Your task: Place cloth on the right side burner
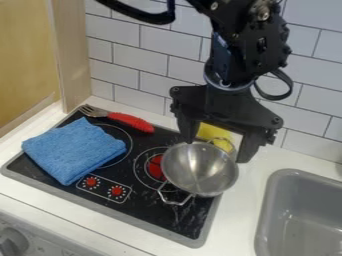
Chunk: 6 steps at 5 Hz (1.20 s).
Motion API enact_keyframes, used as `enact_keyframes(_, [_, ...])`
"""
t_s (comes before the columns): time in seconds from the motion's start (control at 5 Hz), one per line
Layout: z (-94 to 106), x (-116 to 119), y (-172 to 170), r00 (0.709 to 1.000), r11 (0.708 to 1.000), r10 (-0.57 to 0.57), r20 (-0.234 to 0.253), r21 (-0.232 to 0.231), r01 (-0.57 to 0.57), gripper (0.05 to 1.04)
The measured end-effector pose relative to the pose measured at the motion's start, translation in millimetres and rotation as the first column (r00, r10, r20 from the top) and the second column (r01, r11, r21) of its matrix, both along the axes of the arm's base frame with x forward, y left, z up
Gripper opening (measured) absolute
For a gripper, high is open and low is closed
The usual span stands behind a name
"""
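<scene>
Tiles (140,55) back the white counter (242,205), black stovetop (157,207) and grey sink (297,200).

You have bright, soft light across the white counter (240,220) and wall tiles (140,59), with pale glints inside the metal pan (200,168) and a faint sheen in the sink (300,212).

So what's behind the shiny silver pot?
Something yellow peeks out behind the silver pot, seen between the open gripper's two fingers. The pot covers its lower part, so I can't tell its whole shape or what it is.
</scene>
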<state>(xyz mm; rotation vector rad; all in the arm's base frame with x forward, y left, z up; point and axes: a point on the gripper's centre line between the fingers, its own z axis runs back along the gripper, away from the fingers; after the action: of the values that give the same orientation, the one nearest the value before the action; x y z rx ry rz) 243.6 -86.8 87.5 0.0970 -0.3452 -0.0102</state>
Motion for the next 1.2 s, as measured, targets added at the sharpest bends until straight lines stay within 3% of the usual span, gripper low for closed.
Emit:
enact_keyframes(0.2, [-9.9,-9.6,4.8,0.999,1.000,0.003,-0.040,0.019,-0.002,0.999])
enact_keyframes(0.4, [-3.4,-18.9,34.3,0.994,0.996,0.084,-0.064,0.033,-0.082,0.999])
enact_keyframes(0.6, [10.5,-24.9,63.8,0.992,0.992,0.127,-0.025,0.008,-0.126,0.999])
enact_keyframes(0.8, [11.6,-33.3,86.4,0.982,0.982,0.189,-0.028,-0.002,-0.189,0.999])
enact_keyframes(1.2, [6.3,-42.7,138.2,0.941,0.944,0.330,-0.078,0.012,-0.331,0.999])
